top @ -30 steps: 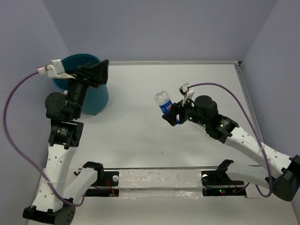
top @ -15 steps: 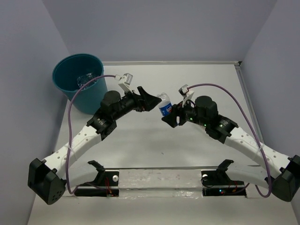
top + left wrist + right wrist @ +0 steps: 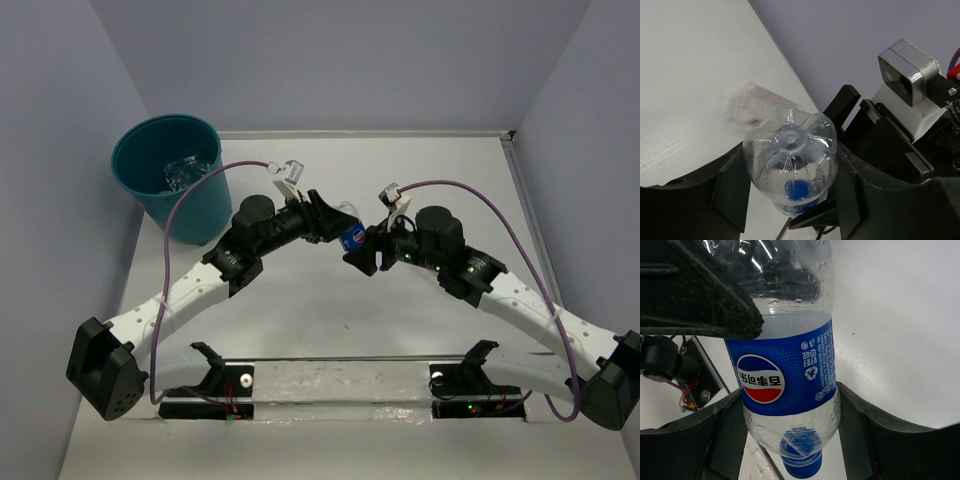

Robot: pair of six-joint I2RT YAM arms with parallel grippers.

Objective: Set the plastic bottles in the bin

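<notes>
A clear plastic bottle (image 3: 352,237) with a blue Pepsi label hangs over the middle of the table, cap down, between both grippers. My right gripper (image 3: 363,251) is shut on its lower part near the blue cap (image 3: 800,465). My left gripper (image 3: 333,222) has come in from the left. Its fingers (image 3: 732,187) press both sides of the bottle's base (image 3: 790,155). The label faces the right wrist view (image 3: 785,370). The teal bin (image 3: 150,195) stands at the far left with clear bottles (image 3: 190,170) inside it.
Grey walls close the table at the back and both sides. The left arm lies between the bin and the table's middle. A faint blurred bottle shape (image 3: 760,102) shows on the table past the held bottle; I cannot tell whether it is a bottle or a reflection.
My left arm has swung from the bin across to the held bottle, and its jaws have closed in round the bottle's base. The right arm has barely moved.
</notes>
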